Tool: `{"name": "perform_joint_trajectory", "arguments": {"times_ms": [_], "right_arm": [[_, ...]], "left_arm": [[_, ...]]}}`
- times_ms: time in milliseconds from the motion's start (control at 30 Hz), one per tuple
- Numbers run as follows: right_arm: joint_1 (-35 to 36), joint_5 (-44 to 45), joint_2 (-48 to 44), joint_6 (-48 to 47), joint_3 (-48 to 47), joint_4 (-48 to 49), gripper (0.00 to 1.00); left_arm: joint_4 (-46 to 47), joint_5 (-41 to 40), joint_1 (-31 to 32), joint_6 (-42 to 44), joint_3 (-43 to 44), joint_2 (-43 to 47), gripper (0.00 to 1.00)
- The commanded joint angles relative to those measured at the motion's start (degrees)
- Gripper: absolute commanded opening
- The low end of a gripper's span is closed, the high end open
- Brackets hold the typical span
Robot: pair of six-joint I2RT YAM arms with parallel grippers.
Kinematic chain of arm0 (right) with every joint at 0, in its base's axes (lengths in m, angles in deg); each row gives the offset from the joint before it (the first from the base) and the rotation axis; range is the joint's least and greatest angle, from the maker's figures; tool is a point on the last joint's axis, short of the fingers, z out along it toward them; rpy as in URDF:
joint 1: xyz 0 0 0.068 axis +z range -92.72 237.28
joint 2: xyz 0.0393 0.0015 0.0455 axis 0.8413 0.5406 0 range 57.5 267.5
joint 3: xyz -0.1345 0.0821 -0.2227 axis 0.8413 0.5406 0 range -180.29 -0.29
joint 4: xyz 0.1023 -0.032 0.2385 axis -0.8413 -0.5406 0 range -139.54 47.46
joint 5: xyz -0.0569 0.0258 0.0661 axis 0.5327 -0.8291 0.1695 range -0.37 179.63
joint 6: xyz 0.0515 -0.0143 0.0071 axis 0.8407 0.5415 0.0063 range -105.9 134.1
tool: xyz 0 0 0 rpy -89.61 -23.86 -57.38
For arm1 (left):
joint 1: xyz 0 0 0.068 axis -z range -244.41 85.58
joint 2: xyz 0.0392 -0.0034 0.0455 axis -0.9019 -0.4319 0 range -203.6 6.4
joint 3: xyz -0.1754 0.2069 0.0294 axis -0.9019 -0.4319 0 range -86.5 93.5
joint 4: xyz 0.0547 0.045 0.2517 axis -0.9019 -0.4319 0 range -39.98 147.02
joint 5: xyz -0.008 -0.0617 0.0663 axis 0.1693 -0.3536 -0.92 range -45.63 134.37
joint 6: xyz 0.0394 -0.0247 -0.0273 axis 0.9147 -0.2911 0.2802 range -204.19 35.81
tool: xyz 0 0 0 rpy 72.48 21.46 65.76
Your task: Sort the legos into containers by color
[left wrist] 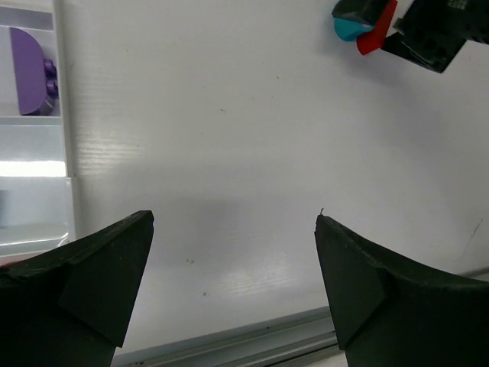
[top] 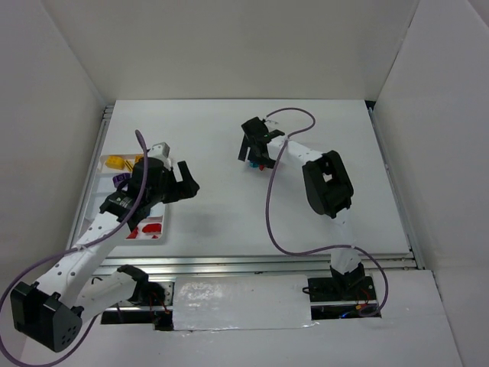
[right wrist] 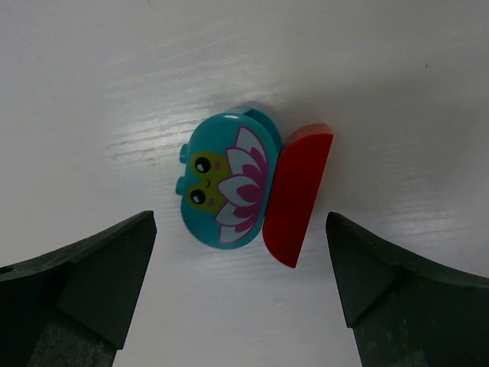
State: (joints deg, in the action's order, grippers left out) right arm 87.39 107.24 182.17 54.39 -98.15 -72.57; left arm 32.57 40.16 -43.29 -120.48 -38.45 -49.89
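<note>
– While your left gripper (left wrist: 234,218) hangs empty, jaws apart, just beside the tray (left wrist: 34,141), what's your move?
– Use the right gripper (right wrist: 239,222). Its jaws are wide over the teal brick (right wrist: 221,180) and red brick (right wrist: 299,191), which are joined on the table (top: 229,222), well apart from the tray. Straddle only the teal, centre it and close gently; the red will come along, so then pull them apart.

- Pairs white links (top: 76,264) with black joint housings (top: 327,183).
- Trails purple cables (top: 267,200) from both wrists.
- Ends in matte black, wedge-shaped fingers (right wrist: 84,275).
</note>
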Motion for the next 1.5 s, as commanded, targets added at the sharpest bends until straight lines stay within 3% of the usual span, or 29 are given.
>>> {"name": "perform_joint_trajectory", "arguments": {"times_ms": [0,167,233,300,367,467,533,567,600,733,833,967,1067,1333,1400,1467], "right_arm": [[-1.19,0.94,2.25,-1.01,-4.52,-3.63,1.00],[-1.98,2.08,5.68,-1.62,-7.26,-6.63,0.95],[-2.24,0.51,4.54,-3.46,-4.89,-3.66,0.70],[-2.42,-1.43,2.97,-4.25,-2.35,-0.58,0.54],[-2.25,-4.32,1.12,-7.50,0.12,2.23,0.02],[-0.76,-6.87,-7.56,-12.77,10.64,11.44,0.00],[1.26,-13.71,-19.15,-19.61,24.69,24.00,0.00],[2.23,-16.70,-23.54,-21.73,34.31,32.66,0.00],[4.32,-20.73,-31.42,-24.53,38.06,36.14,0.00],[9.77,-31.02,-44.66,-31.14,49.07,43.81,0.00],[16.44,-28.01,-49.95,-34.75,50.14,42.77,0.00],[18.84,-27.01,-50.39,-32.65,44.53,37.76,0.00],[20.60,-25.08,-50.31,-32.38,42.06,36.18,0.00],[22.62,-24.81,-51.36,-31.42,40.83,37.06,0.00],[22.98,-25.25,-51.27,-31.24,40.30,37.40,0.00],[23.33,-24.99,-51.27,-30.98,40.30,37.93,0.00]], "left_arm": [[0.89,0.78,1.81,1.84,-0.68,-0.13,0.99],[2.47,1.75,2.78,1.67,-1.56,-1.45,0.99],[3.00,1.31,2.78,1.32,-1.82,-1.45,1.00],[2.83,0.52,2.87,1.14,-1.73,-1.36,0.99],[2.48,-0.18,2.87,0.52,-1.47,-1.01,1.00],[0.99,-2.82,2.87,-1.06,-0.42,0.12,0.99],[-0.25,-3.62,2.69,-2.28,1.16,0.74,1.00],[-0.08,-2.92,2.69,-2.55,1.43,1.62,0.99],[0.97,-1.69,2.43,-3.25,1.60,1.89,1.00],[4.31,7.16,1.99,-7.72,1.87,2.68,1.00],[11.13,15.24,2.43,-13.09,-0.49,3.73,0.99],[20.13,23.62,2.43,-18.28,-3.93,4.26,1.00],[23.99,26.43,2.52,-20.83,-5.60,5.40,1.00],[23.83,27.67,2.52,-19.87,-5.69,4.61,0.96],[26.46,29.16,2.43,-20.48,-7.09,4.18,0.91],[28.13,31.00,2.52,-20.57,-7.71,3.47,0.60]]}}
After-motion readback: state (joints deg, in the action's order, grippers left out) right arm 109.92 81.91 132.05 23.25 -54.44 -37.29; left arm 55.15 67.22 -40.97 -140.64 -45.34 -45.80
